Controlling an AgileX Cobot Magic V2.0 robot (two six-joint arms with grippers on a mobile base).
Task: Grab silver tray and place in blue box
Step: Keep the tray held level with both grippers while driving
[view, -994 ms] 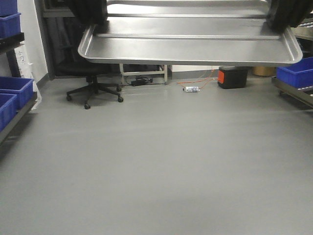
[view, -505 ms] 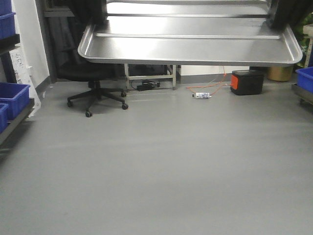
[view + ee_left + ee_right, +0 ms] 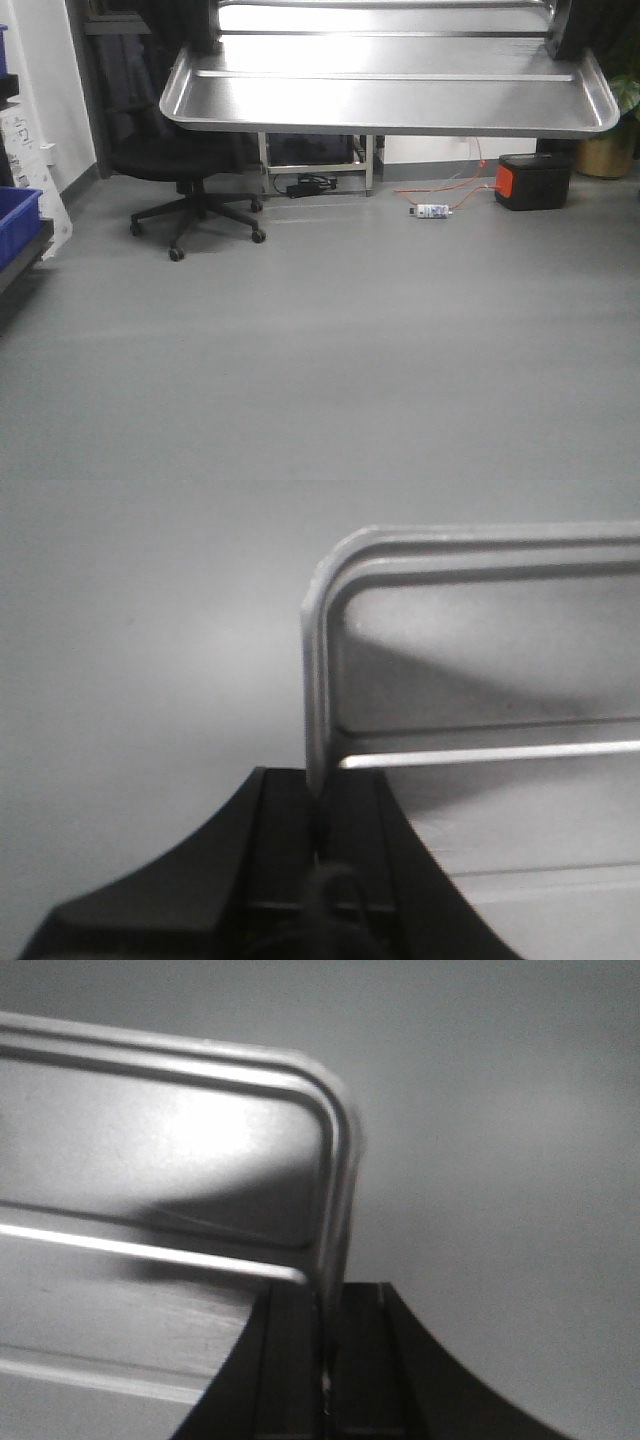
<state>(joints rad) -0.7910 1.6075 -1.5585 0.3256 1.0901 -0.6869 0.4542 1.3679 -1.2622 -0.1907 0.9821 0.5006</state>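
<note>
Chair (image 3: 185, 165) now closer — left end effector (image 3: 320, 815), right end effector (image 3: 325, 1335) clamp silver tray (image 3: 390, 100) rims — wide floor (image 3: 330, 370) ahead.

The silver tray (image 3: 390, 95) is cut off by the top edge, so its far side is unseen. Below its right half, a small floor object (image 3: 432, 211) is too small to identify. Both wrist views are blurred.

Both the left gripper (image 3: 320, 815) and right gripper (image 3: 325, 1325) are matte black, with flat grooved fingers (image 3: 285, 825) flaring into curved shoulders. A blurred dark loop (image 3: 330, 885) sits at the left one's base.
</note>
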